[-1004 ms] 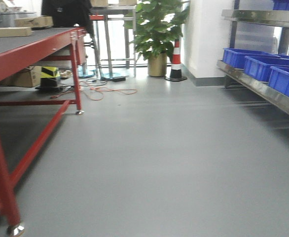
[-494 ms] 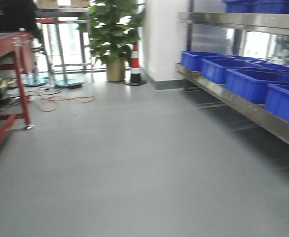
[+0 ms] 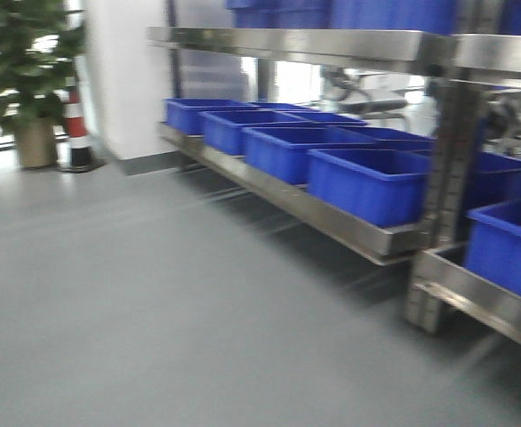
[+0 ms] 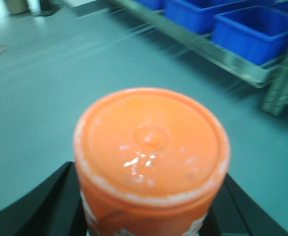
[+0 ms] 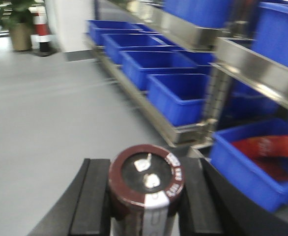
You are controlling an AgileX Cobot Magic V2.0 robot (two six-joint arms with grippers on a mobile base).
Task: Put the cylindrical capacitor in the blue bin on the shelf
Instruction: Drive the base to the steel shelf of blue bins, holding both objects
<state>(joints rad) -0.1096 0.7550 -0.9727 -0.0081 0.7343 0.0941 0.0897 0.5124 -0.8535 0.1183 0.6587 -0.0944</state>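
Note:
The cylindrical capacitor (image 5: 146, 172), dark brown with two silvery terminals on its end, sits upright between the black pads (image 5: 92, 196) of my right gripper (image 5: 145, 169), which is shut on it. The shelf (image 3: 349, 227), a steel rack, runs along the right and carries a row of blue bins (image 3: 367, 182). In the right wrist view the shelf (image 5: 252, 69) is close ahead, with several blue bins (image 5: 176, 96) on the low tier, one of them holding something red. My left gripper (image 4: 151, 196) is shut on an orange container (image 4: 151, 147).
A steel upright post (image 3: 443, 205) stands between two shelf sections. A potted plant (image 3: 25, 80) and a red-white traffic cone (image 3: 76, 124) stand at the far left beside a white wall (image 3: 127, 80). Grey floor (image 3: 154, 311) lies before the shelf.
The front view has swung right. The red table has left the picture, and the shelf with blue bins has moved from the right edge towards the middle and looks closer.

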